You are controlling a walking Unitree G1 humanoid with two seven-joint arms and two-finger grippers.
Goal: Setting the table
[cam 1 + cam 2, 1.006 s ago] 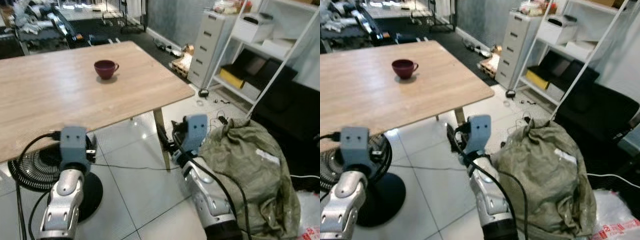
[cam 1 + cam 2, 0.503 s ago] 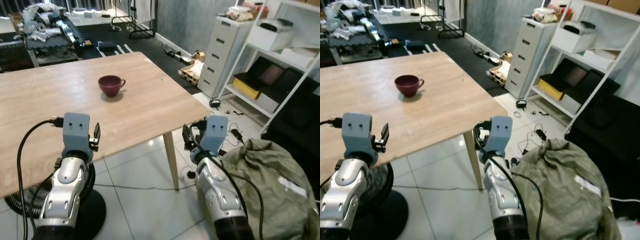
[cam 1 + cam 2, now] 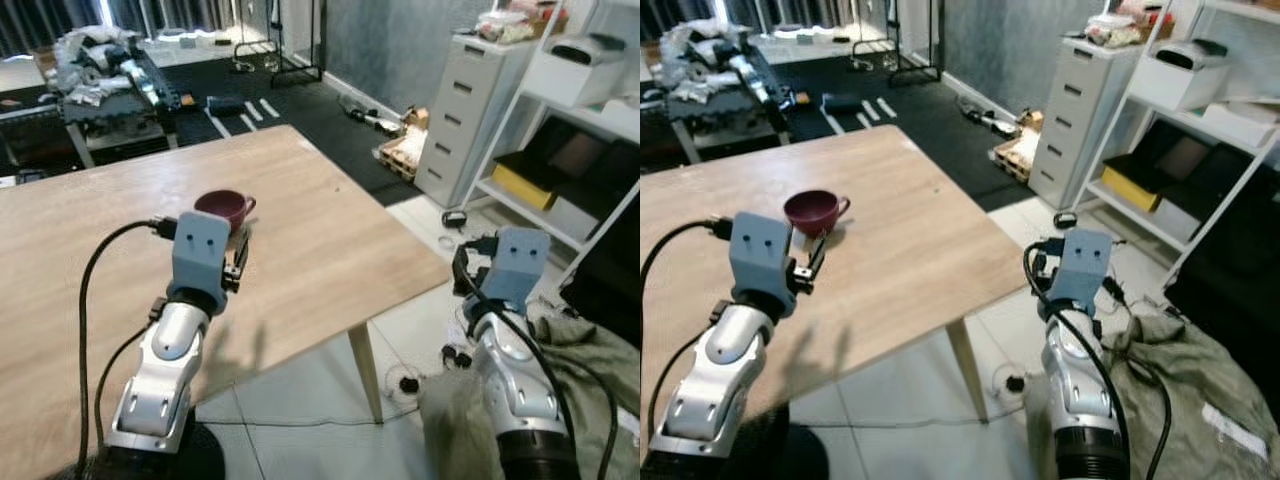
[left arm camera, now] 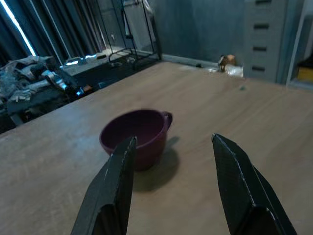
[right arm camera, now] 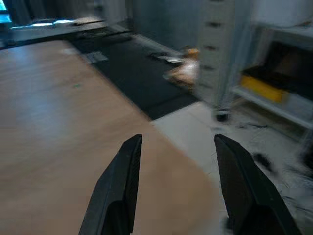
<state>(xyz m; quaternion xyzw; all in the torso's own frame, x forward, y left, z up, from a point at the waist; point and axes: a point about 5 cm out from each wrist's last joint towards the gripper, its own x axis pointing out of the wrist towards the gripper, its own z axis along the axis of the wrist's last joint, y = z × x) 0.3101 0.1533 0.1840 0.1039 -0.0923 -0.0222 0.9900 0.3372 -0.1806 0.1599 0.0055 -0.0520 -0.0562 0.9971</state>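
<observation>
A maroon cup [image 3: 224,208] stands upright on the light wooden table [image 3: 330,240], handle turned to the right. My left gripper [image 4: 173,141] is raised over the table just short of the cup [image 4: 137,137] and points at it. It is open, and the cup sits a little beyond the fingertips, toward one finger [image 4: 115,181]. My right gripper [image 5: 177,139] is up beside the table's right corner, open with nothing between its fingers, looking across the tabletop [image 5: 58,112].
A white shelf unit [image 3: 590,110] and a grey drawer cabinet [image 3: 455,110] stand to the right. A grey-green sack [image 3: 590,380] lies on the tiled floor by my right arm. A table leg [image 3: 365,370] stands under the near corner. A cluttered bench [image 3: 110,80] is behind the table.
The view has shifted closer to the table. Both arms have moved: the left gripper has come up over the tabletop toward the cup, the right one sideways to the table's corner.
</observation>
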